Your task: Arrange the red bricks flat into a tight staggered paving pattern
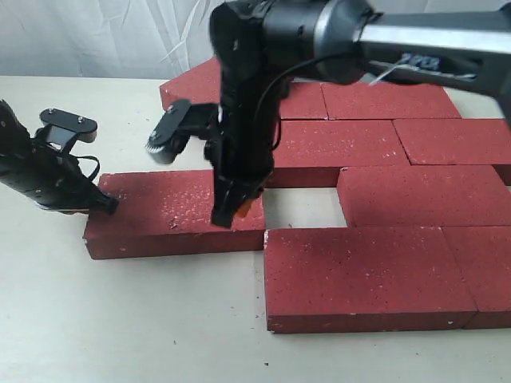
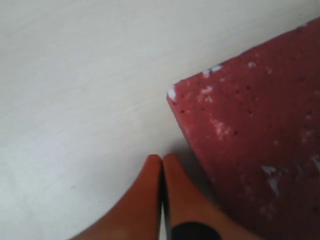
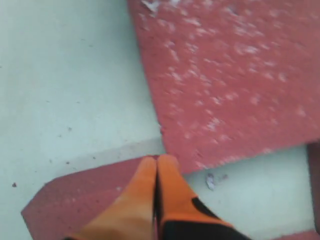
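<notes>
The loose brick point(image 1: 172, 211), a dark red rectangular paving slab with a rough, white-flecked face and chipped pale corners, lies flat on the pale desk point(image 1: 120, 319), apart from the others. It looks heavy and fully rigid, and its gritty face should resist slipping, though the crumbling edges suggest it would chip if knocked. It seems too broad to pinch across, so I judge it is better slid than lifted: push low on a short end face and steady it from above. The left hand point(image 1: 108, 206), its orange fingers point(image 2: 150, 190) pressed together and holding nothing, sits at the brick's left end, right beside a flecked corner. The right hand point(image 1: 226, 214), likewise closed tight and empty, points down onto the brick's top near its right end. Just right of the loose brick is a bare gap point(image 1: 303, 209) of desk, and beyond that the laid bricks point(image 1: 375, 144), identical red slabs, sit flat in offset rows. One of them, a front slab point(image 1: 355, 275), touches the loose brick's right end. No container is in view.
</notes>
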You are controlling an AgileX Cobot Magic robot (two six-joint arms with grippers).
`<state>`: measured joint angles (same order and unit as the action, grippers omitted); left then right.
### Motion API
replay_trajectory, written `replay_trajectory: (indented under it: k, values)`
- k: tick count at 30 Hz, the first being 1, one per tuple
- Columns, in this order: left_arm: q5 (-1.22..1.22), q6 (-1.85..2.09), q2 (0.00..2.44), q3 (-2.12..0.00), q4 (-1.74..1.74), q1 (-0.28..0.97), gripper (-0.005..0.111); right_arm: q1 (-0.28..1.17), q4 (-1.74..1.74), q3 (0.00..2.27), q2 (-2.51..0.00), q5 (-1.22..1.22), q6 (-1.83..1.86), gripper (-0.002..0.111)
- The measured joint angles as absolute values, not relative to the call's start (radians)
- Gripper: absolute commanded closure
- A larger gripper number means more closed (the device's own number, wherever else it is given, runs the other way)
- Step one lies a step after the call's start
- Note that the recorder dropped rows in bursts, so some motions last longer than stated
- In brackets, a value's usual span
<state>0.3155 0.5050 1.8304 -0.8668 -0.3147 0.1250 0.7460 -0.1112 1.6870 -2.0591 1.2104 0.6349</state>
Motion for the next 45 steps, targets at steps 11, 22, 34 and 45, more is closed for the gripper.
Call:
replay_trajectory:
  k: [11,22,34,45]
  values:
    - [0.332,0.517,1.802,-0.867,-0.377,0.072,0.107,0.442,-0.158,1.478,-1.951,1.051,0.483,0.109]
    - [0.372,0.532,1.799,-0.894,-0.425,0.109,0.107,0.364,-0.197,1.325,-1.881,0.654,0.512,0.109]
    - [0.372,0.543,1.799,-0.894,-0.449,0.133,0.107,0.364,-0.211,1.325,-1.914,0.605,0.575,0.109]
    - [0.339,0.558,1.815,-0.894,-0.467,0.177,0.107,0.364,-0.253,1.325,-1.917,0.603,0.598,0.109]
